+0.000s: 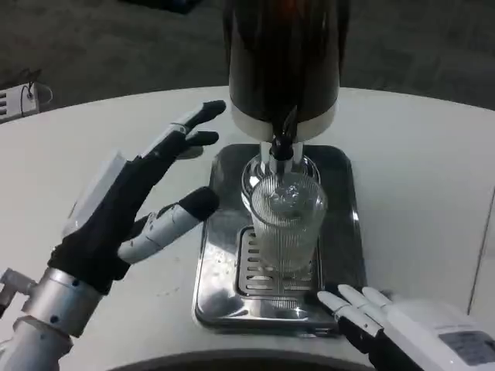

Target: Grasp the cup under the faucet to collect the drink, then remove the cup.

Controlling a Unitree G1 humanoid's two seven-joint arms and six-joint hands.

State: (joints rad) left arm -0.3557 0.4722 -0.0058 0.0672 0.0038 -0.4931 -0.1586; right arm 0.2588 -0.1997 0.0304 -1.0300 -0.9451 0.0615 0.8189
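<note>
A clear ribbed cup stands on the grate of a steel drip tray, right under the black faucet of a dark drink dispenser. My left hand hovers to the left of the cup, fingers spread wide and thumb pointing toward the cup, holding nothing. My right hand hovers above the tray's front right corner, fingers extended, touching nothing that I can see. Whether liquid is flowing is not clear.
The round white table curves away at the back, with dark floor beyond it. A small white object sits off the table's far left edge. Bare tabletop lies to both sides of the tray.
</note>
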